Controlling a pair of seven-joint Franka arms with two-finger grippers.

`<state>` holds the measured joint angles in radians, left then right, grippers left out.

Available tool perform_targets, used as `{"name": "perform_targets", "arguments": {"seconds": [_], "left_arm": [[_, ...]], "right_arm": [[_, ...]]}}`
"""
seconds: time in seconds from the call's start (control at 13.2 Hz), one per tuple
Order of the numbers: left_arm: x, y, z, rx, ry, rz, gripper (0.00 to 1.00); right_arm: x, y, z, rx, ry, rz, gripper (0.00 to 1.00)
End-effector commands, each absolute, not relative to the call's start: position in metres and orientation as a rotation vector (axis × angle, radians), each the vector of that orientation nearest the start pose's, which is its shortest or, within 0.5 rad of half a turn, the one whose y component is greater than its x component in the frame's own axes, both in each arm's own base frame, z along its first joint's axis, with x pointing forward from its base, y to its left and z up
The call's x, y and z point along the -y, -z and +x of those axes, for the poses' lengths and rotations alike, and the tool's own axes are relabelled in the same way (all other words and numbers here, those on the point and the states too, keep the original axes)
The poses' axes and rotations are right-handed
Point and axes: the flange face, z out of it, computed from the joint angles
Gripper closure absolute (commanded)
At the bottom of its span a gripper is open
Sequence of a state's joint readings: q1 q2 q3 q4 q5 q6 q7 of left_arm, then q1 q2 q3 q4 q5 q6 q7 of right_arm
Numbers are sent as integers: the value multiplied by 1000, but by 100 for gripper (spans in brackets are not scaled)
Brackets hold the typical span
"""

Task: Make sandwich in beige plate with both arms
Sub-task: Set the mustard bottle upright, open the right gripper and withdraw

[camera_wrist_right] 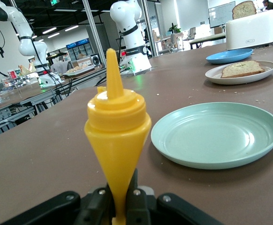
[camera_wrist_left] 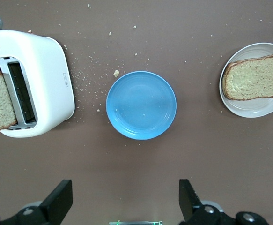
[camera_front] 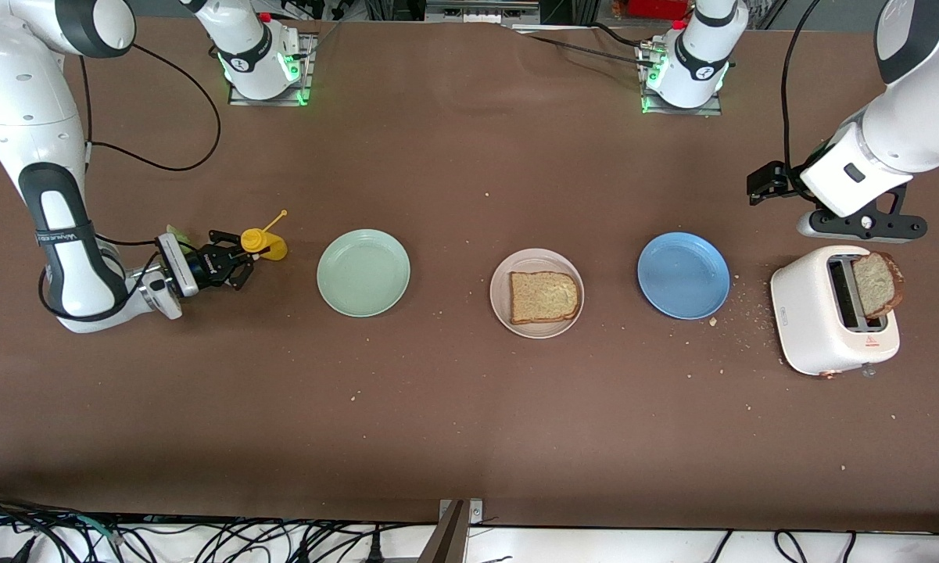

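Note:
One slice of brown toast [camera_front: 543, 297] lies flat on the beige plate [camera_front: 537, 332] at the table's middle. A second slice [camera_front: 876, 283] stands up out of the white toaster [camera_front: 817, 328] at the left arm's end. My left gripper [camera_front: 864, 227] hangs open over the table beside the toaster, holding nothing. The left wrist view shows its fingers spread wide [camera_wrist_left: 125, 197], with the toaster [camera_wrist_left: 42, 75] and beige plate [camera_wrist_left: 253, 110] below. My right gripper [camera_front: 238, 254] sits low at the right arm's end, shut on a yellow squeeze bottle [camera_wrist_right: 117, 126]. No lettuce is clearly visible.
A mint-green plate [camera_front: 363, 272] lies between the yellow bottle [camera_front: 264, 244] and the beige plate. A blue plate [camera_front: 683, 275] lies between the beige plate and the toaster. Crumbs are scattered round the toaster. A small pale green scrap [camera_front: 175, 231] shows beside the right wrist.

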<state>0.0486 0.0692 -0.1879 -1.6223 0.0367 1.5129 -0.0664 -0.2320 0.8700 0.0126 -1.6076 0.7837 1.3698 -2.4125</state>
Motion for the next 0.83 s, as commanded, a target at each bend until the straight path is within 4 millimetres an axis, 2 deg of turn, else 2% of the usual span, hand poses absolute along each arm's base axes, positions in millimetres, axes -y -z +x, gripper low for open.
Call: {"name": "perform_targets", "arguments": {"seconds": [0.0, 0.15, 0.3, 0.46, 0.68, 0.76], "left_arm": [[70, -564, 553, -123, -266, -3095, 0], [67, -564, 553, -118, -267, -3095, 0], [67, -564, 553, -118, -267, -3095, 0], [67, -564, 553, -118, -267, -3095, 0], [67, -564, 553, -118, -267, -3095, 0], [66, -564, 553, -116, -267, -3096, 0]], "right_arm": [[40, -123, 579, 1495, 585, -1103, 65], [39, -124, 579, 1485, 564, -1116, 35], [42, -123, 578, 1443, 506, -1164, 17], [46, -132, 580, 1405, 458, -1218, 9], [66, -148, 595, 1344, 323, -1374, 9], [76, -161, 599, 1329, 258, -1443, 9]]}}
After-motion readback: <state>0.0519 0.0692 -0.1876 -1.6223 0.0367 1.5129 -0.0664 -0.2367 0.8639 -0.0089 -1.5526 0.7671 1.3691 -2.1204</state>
